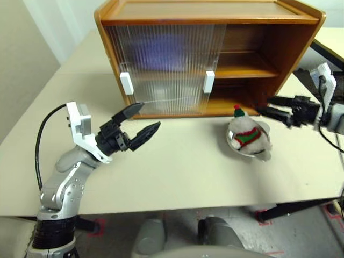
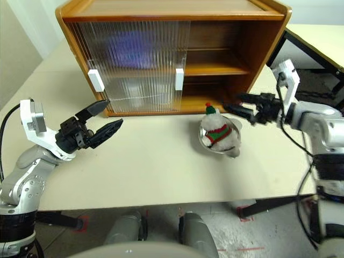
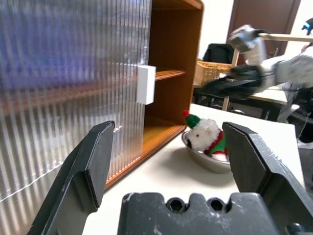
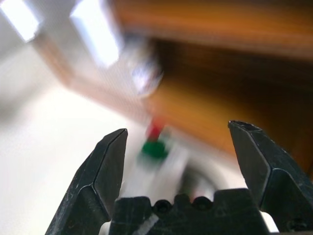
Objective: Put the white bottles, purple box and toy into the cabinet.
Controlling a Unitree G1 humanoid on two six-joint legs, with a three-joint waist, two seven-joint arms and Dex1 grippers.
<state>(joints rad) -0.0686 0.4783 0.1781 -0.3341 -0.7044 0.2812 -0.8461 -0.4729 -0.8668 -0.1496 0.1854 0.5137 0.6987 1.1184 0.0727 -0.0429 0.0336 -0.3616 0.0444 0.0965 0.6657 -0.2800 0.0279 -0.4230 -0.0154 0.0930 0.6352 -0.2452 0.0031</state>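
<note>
The toy [image 1: 246, 133], a white plush bear with a green hat, lies in a silver bowl [image 1: 257, 149] on the table in front of the cabinet's [image 1: 209, 11] open right half. My right gripper [image 1: 264, 106] hangs open and empty just right of the toy, pointing left at it. Well to the toy's left, my left gripper [image 1: 149, 115] is open and empty in front of the two ribbed doors [image 1: 166, 67]. A purple blur behind the doors on the upper shelf is the purple box [image 1: 161, 51]. Pale shapes [image 2: 141, 95] low behind the doors may be the white bottles; I cannot tell.
Both sliding doors with white handles [image 1: 209, 81] cover the cabinet's left half. The table edge [image 1: 161, 207] runs close in front of me. Another table [image 2: 317, 37] stands to the right, behind the right arm.
</note>
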